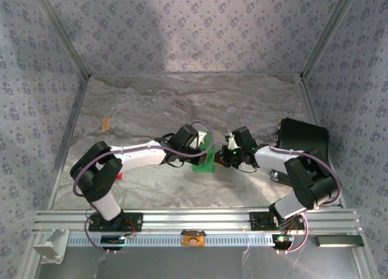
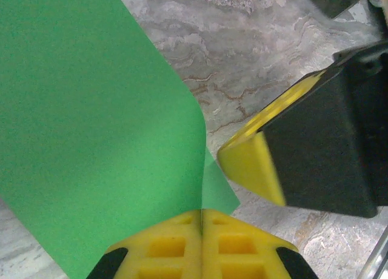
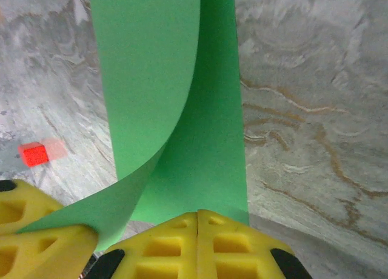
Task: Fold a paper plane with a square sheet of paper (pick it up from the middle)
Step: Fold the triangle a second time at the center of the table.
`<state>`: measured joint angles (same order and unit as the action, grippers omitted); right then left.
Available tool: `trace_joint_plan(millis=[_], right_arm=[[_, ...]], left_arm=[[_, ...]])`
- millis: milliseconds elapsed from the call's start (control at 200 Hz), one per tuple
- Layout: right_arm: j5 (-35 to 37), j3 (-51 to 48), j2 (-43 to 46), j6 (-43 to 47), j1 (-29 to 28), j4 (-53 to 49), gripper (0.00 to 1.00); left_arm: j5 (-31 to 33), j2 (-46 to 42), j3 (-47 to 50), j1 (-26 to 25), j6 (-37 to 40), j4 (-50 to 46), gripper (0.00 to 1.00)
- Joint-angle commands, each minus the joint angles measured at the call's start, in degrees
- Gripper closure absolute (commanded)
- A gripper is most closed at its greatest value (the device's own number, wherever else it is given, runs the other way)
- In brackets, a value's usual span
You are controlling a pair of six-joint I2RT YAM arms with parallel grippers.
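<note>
The square sheet of paper [image 1: 203, 162], bright green, is bent over on itself at the table's middle. In the left wrist view its upper layer [image 2: 103, 121] curls up and its edge runs straight into the seam of my left gripper [image 2: 201, 215], which is shut on it. My right gripper [image 3: 198, 215] is shut too; its closed tips sit over the near edge of the sheet's flat lower layer [image 3: 206, 145], and I see no paper between the jaws. The two grippers [image 1: 205, 147] [image 1: 222, 158] meet tip to tip over the sheet.
A small red block [image 3: 33, 153] [image 1: 119, 176] lies on the marble table left of the sheet, near the left arm's base. A black box [image 1: 303, 139] stands at the right wall. A small tan object [image 1: 106, 122] lies at the far left.
</note>
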<state>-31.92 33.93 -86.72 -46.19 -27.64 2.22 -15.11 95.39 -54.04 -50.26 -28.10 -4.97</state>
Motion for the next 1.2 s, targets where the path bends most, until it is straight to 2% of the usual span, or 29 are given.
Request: trace_joint_plan(millis=[0,95,280,395,575,735,1089,1194], right_arm=[[2.4,1.1,-1.6,-1.1,-1.3,0.3,0.97],[1.5,2.0,-4.0,-0.3,-1.8,-1.3,0.97],[7.9,4.9,-4.5,6.4,-1.6,-13.0,0.97],[9.9,6.2,-4.4,9.7,-0.5,-18.1,0.97],[5.8,6.7,-3.4,12.7,0.5,-16.4,0.93],[1.5,6.5,-2.0,8.5,0.5,-11.3,0.9],[-0.3,3.7,-5.2,0.7,-0.6,-0.6,0.89],[0.3,3.5,-7.0,0.4,-0.8,-0.8,0.9]], left_arm=[[-1.1,0.6,-0.7,0.1,-1.1,-0.4,0.98],[-0.9,0.6,-0.7,0.1,-1.3,-0.2,0.98],[-1.3,1.4,-0.8,0.1,-2.4,-0.1,0.98],[-4.5,2.2,-0.7,0.1,-2.9,2.2,0.98],[-4.4,3.7,-1.7,0.1,-4.8,3.6,0.98],[-3.6,3.8,-1.3,0.1,-5.7,4.4,0.98],[-2.2,3.5,-0.8,0.3,-5.9,4.1,0.98],[-1.9,3.3,-0.6,0.3,-5.8,3.7,0.98]])
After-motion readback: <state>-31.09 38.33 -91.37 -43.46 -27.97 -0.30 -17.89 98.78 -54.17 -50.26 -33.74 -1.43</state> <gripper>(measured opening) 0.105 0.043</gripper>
